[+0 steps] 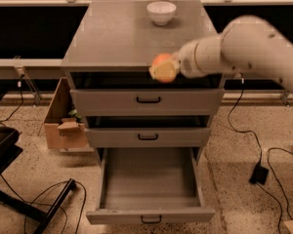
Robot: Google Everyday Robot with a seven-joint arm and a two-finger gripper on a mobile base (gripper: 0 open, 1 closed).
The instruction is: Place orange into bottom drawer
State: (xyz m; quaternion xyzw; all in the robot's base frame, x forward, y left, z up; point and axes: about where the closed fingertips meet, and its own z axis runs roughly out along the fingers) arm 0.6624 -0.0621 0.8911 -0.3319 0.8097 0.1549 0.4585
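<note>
The orange [159, 61] is a small round fruit held in my gripper [163, 69] in front of the cabinet's front edge, above the top drawer. The gripper is shut on the orange and reaches in from the right on a thick white arm [244, 48]. The bottom drawer [150, 215] is pulled out wide, a deep grey box with a small black handle, and nothing lies inside it. It sits well below the gripper.
A white bowl [161, 11] stands at the back of the grey cabinet top [112, 38]. Two shallower grey drawers [147, 101] are above the open one. A cardboard box [63, 121] stands left of the cabinet. Cables lie on the floor left and right.
</note>
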